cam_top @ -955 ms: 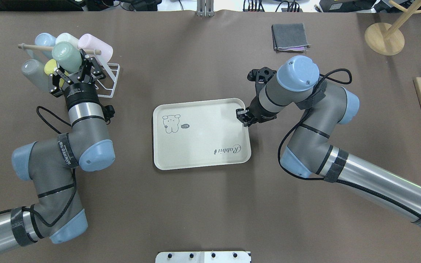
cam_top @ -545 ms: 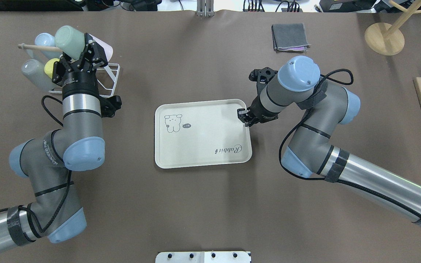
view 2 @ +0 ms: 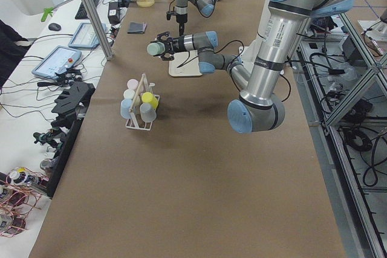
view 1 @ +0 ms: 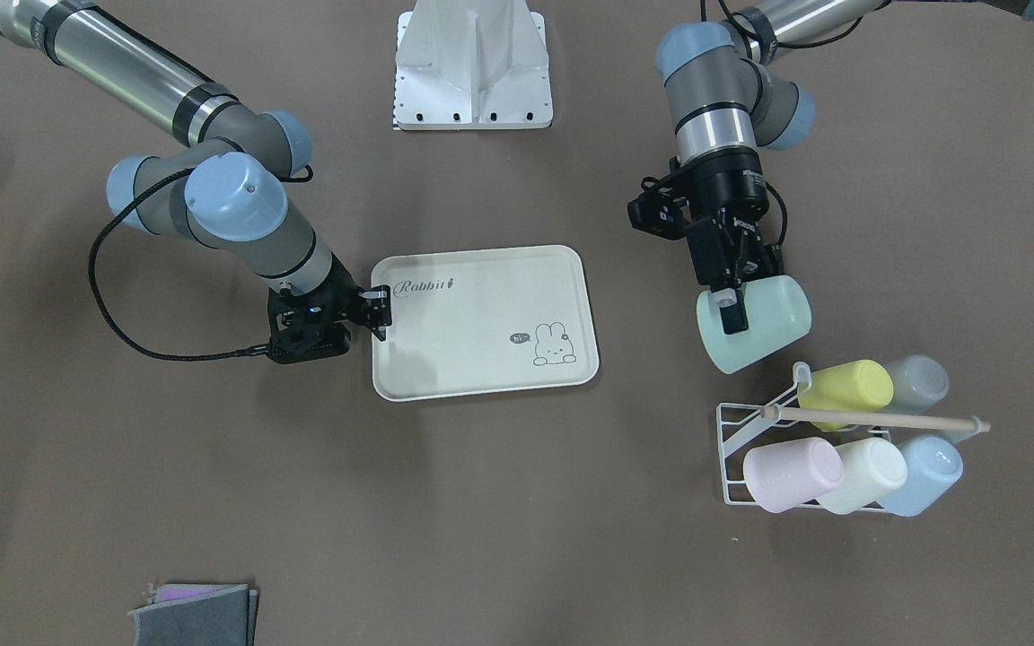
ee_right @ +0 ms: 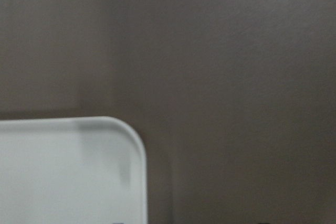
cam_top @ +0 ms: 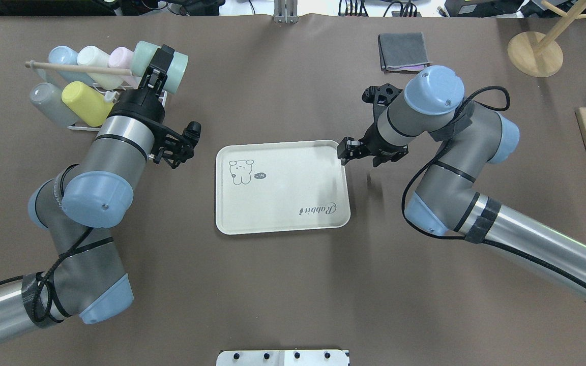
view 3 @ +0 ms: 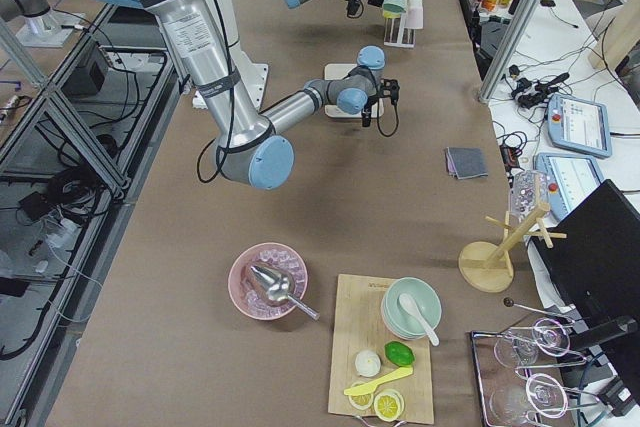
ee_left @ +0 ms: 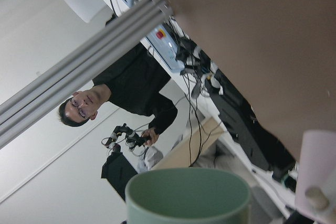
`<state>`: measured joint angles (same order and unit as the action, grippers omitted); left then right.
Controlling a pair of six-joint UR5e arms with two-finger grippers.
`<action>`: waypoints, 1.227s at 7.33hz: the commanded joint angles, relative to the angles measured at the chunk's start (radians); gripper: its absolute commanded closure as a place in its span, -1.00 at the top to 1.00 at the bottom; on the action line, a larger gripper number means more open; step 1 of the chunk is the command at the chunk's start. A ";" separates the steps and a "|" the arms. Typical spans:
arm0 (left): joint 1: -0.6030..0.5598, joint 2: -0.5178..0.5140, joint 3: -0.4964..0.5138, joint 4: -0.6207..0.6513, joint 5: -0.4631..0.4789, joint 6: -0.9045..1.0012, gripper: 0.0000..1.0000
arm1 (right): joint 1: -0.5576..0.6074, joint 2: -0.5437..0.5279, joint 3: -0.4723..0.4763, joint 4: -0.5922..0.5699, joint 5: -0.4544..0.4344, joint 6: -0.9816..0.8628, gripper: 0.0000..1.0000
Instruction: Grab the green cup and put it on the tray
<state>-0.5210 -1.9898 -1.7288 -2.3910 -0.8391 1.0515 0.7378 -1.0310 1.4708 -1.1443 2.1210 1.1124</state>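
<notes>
Left pincer (view 1: 736,303): closing on the green cup (view 1: 755,325), holding it tilted on its side in the air beside the white wire rack (view 1: 750,449), well apart from the tray (view 1: 481,309).

Right pincer (cam_top: 345,150): fingers spread wide, gripping nothing, hovering at the tray's corner.

Surface (cam_top: 283,284): brown mat, carrying a folded grey cloth (cam_top: 404,51).
</notes>
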 commanded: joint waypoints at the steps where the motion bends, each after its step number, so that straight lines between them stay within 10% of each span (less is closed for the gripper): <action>1: -0.017 -0.050 0.005 -0.016 -0.322 -0.497 -1.00 | 0.154 -0.046 0.034 -0.079 0.095 -0.096 1.00; 4: -0.016 -0.124 0.162 -0.286 -0.608 -1.100 -1.00 | 0.316 -0.160 0.213 -0.427 0.085 -0.520 1.00; 9: 0.070 -0.259 0.496 -0.670 -0.686 -1.432 -1.00 | 0.625 -0.651 0.376 -0.471 0.100 -1.006 1.00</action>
<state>-0.4763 -2.2203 -1.3227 -2.9794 -1.5210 -0.3457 1.2801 -1.5836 1.8389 -1.6130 2.2190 0.2129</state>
